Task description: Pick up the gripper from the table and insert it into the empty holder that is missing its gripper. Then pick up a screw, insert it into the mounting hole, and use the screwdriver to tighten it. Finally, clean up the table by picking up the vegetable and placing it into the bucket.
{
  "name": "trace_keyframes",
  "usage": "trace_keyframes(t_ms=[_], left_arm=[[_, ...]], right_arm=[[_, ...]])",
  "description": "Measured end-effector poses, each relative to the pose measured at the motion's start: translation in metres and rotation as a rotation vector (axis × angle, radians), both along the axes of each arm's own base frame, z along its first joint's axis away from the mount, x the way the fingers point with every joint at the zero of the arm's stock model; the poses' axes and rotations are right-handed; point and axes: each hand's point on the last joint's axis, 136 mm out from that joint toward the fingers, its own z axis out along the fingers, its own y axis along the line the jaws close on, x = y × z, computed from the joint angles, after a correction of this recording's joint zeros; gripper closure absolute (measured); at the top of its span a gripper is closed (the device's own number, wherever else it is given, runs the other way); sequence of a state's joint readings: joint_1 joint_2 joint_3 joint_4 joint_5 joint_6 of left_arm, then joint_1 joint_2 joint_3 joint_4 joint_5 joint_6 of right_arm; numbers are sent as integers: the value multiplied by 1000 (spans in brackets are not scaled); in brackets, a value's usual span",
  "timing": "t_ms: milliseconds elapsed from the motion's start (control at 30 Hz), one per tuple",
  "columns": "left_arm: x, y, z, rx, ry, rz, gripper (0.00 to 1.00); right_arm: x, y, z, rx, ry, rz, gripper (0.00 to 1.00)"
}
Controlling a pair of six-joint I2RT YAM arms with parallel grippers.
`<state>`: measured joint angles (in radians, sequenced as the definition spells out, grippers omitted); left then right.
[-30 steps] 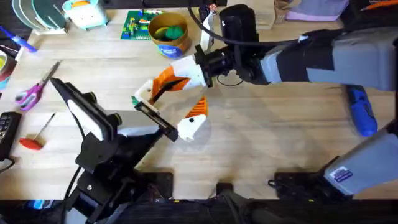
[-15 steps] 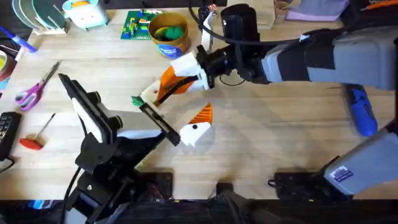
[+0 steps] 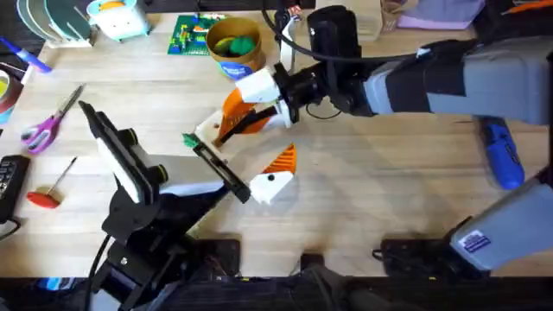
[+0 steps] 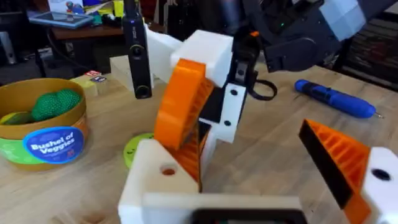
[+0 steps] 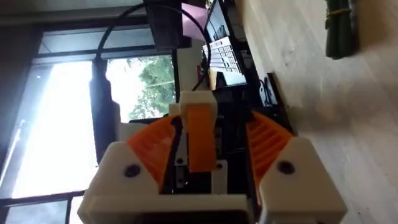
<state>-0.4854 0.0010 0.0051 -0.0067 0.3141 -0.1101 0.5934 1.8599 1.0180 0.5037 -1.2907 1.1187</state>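
From overhead I see my right claw (image 3: 226, 123) reaching across the middle of the table (image 3: 380, 199), its white and orange fingers open around the gripper (image 5: 200, 134), whose orange ribbed face stands between them in the right wrist view. My left claw (image 3: 246, 177) lies low near the table's front, one white and orange finger out toward the centre; I cannot tell how far it is open. The black holder (image 3: 220, 168) runs just beside the right claw, and the small green vegetable (image 3: 190, 139) lies at its far tip. The bucket (image 3: 233, 47) stands at the back, with green toys inside; its blue label reads "Bushel of Veggies" in the left wrist view. The blue screwdriver (image 3: 503, 154) lies well apart at the right. Scissors (image 3: 50, 121) and a red-handled tool (image 3: 50, 188) lie at the left.
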Motion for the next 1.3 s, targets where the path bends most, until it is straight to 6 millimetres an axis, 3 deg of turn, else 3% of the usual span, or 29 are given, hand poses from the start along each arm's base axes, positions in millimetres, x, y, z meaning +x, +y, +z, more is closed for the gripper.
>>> trace_keyframes(t_ms=[133, 300, 633, 800, 933, 1067, 1200, 1300], left_arm=[[0, 0, 0, 1, -1, -3, 8], [-18, -16, -3, 5, 15, -131, 8], [-24, -20, -3, 4, 15, -173, 8], [-25, -21, -3, 4, 16, -182, 8], [-25, -21, -3, 4, 16, -183, 8], [-26, -22, -3, 4, 16, -185, 8], [-26, -22, -3, 4, 16, -186, 8], [-26, -22, -3, 4, 16, -186, 8]], right_arm=[[0, -1, 0, 2, 1, 4, 402], [-4, 0, 2, 10, 0, 22, 401], [1, -6, 3, 19, 1, 20, 388], [6, -8, 3, 26, -30, 4, 305], [29, -16, -2, 21, -100, -86, 191], [71, -33, -9, -14, -201, -254, 20], [113, -58, -15, -58, -312, -410, 9], [139, -71, -8, -70, -405, -485, 9]])
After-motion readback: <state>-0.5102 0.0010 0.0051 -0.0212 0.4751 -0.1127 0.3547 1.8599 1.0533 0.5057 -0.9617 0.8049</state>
